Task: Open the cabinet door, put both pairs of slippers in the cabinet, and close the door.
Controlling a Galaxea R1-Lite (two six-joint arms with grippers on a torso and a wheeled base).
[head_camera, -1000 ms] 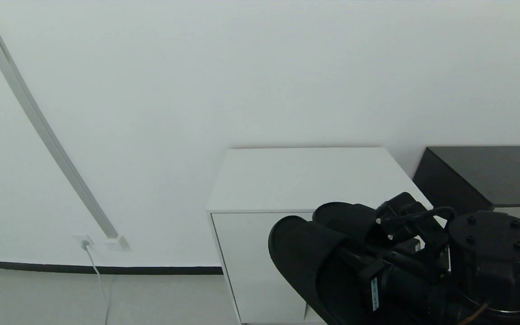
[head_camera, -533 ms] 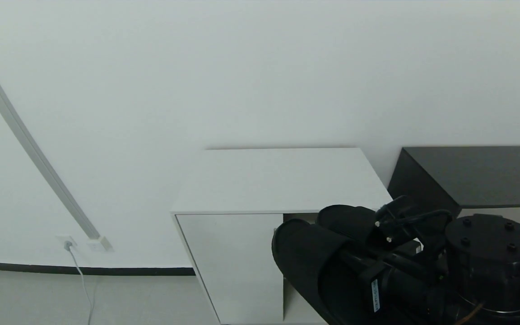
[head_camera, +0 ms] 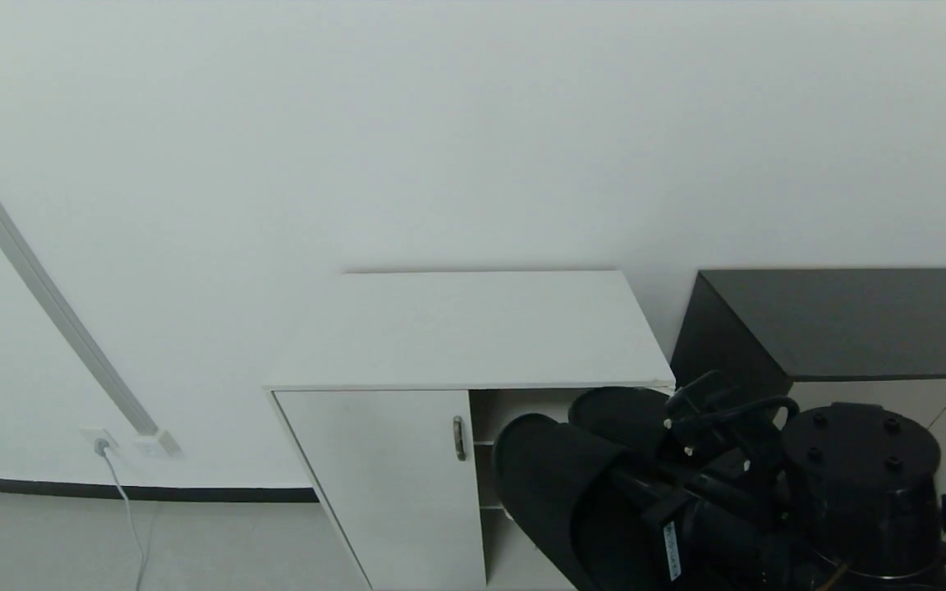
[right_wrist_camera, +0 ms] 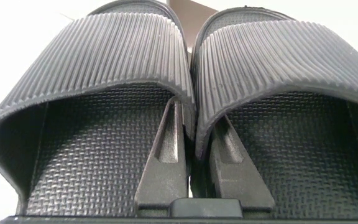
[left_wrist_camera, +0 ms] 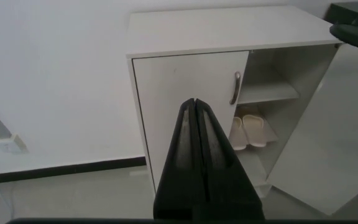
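White wall (head_camera: 440, 123) backed an open white cabinet (head_camera: 473, 328) with beige slippers (left_wrist_camera: 248, 129) inside. Right claw (right_wrist_camera: 194, 157) gripped black slippers (head_camera: 555, 484); left claw (left_wrist_camera: 194, 111) was closed, fingers pressed together.

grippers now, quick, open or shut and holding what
left gripper: jaws shut, holding nothing
right gripper: shut on the black slippers, one jaw inside each slipper

The right arm (head_camera: 727, 525) is black, with a round four-screw cap (head_camera: 859, 443), looping cable (head_camera: 736, 404), pale label (head_camera: 670, 552).
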